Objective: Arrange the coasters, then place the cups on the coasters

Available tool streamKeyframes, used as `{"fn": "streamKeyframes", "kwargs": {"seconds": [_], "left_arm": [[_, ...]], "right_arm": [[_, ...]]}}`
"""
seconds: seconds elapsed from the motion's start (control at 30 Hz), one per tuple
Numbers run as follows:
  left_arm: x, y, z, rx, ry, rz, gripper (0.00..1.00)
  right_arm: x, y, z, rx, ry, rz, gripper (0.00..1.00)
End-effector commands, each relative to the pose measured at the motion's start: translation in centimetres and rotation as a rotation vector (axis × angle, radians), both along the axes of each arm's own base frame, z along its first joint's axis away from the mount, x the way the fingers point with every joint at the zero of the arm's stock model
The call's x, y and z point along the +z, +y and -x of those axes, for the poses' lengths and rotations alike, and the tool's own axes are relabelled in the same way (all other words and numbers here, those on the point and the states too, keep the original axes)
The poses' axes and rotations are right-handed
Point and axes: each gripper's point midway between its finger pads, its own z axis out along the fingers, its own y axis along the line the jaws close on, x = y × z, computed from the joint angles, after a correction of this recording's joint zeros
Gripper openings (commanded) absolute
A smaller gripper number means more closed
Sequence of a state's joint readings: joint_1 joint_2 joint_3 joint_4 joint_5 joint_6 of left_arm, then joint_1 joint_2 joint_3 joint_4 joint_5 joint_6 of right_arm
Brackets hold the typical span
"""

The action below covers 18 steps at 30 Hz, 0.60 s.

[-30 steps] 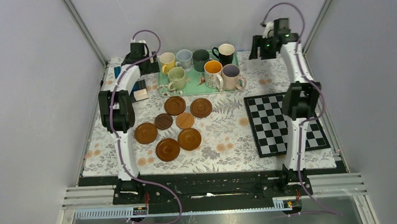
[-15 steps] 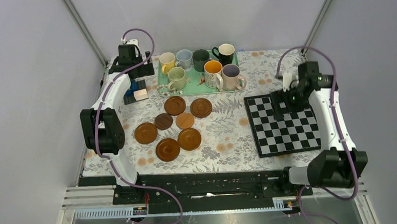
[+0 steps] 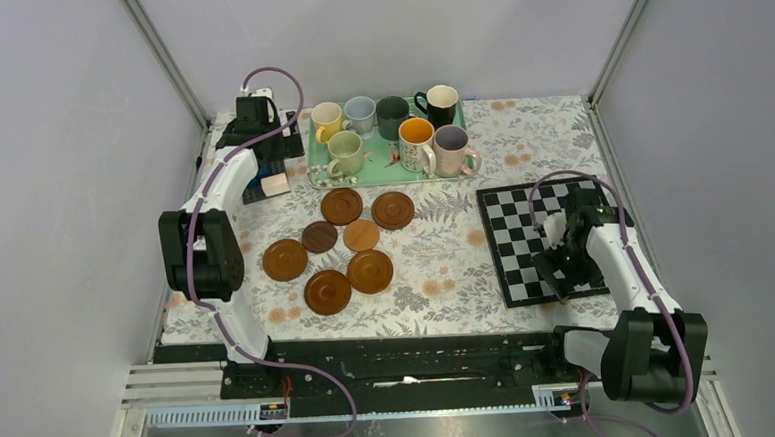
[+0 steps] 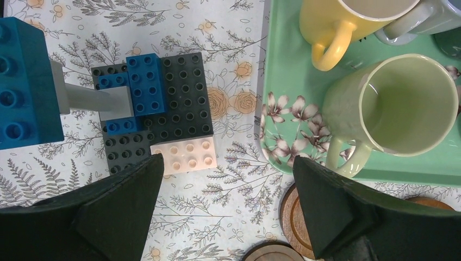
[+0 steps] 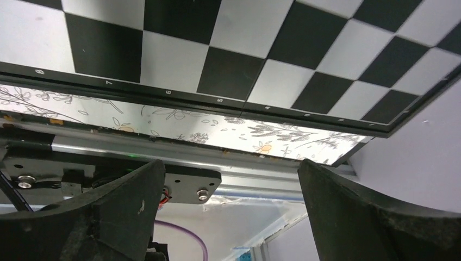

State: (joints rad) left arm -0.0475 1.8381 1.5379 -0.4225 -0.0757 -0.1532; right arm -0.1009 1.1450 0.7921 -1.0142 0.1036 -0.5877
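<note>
Several brown coasters (image 3: 341, 206) lie loosely grouped left of the table's middle. Two of them show at the bottom of the left wrist view, one orange-brown (image 4: 288, 217) and one dark (image 4: 272, 253). Several cups stand on the green floral tray (image 3: 376, 174) at the back, among them yellow (image 3: 326, 117), black (image 3: 441, 103) and pale green (image 4: 402, 109). My left gripper (image 3: 278, 149) (image 4: 227, 163) hangs open and empty above the cloth between the toy blocks and the tray corner. Over the checkerboard's near edge, my right gripper (image 3: 559, 275) (image 5: 231, 168) is open and empty.
Blue, dark grey and pale pink toy blocks (image 4: 157, 109) sit left of the tray. The black-and-white checkerboard (image 3: 524, 221) lies at the right. Grey walls close in both sides and the back. A metal rail (image 5: 261, 157) runs along the near edge.
The right arm swung from the far back right corner down to the checkerboard's near edge. The left arm's elbow moved outward to the left, while its gripper stayed by the blocks.
</note>
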Motion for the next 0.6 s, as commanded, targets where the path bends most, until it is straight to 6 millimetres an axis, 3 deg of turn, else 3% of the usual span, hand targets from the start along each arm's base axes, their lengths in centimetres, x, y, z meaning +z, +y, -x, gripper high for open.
{"fn": "streamKeyframes", "kwargs": {"seconds": [0.0, 0.13, 0.27, 0.57], "left_arm": [[3.8, 0.5, -0.7, 0.034, -0.106, 0.016, 0.99], [3.5, 0.9, -0.5, 0.048, -0.110, 0.015, 0.99], [2.9, 1.0, -0.7, 0.061, -0.098, 0.027, 0.99], [3.4, 1.9, -2.0, 0.094, -0.114, 0.030, 0.99]], "right_arm": [[-1.2, -0.6, 1.6, -0.037, 0.061, 0.049, 1.00], [-2.3, -0.7, 1.1, -0.056, 0.020, 0.058, 1.00], [-3.2, -1.6, -0.7, -0.047, -0.040, 0.100, 1.00], [-5.2, -0.7, -4.6, -0.155, -0.213, 0.041, 1.00]]}}
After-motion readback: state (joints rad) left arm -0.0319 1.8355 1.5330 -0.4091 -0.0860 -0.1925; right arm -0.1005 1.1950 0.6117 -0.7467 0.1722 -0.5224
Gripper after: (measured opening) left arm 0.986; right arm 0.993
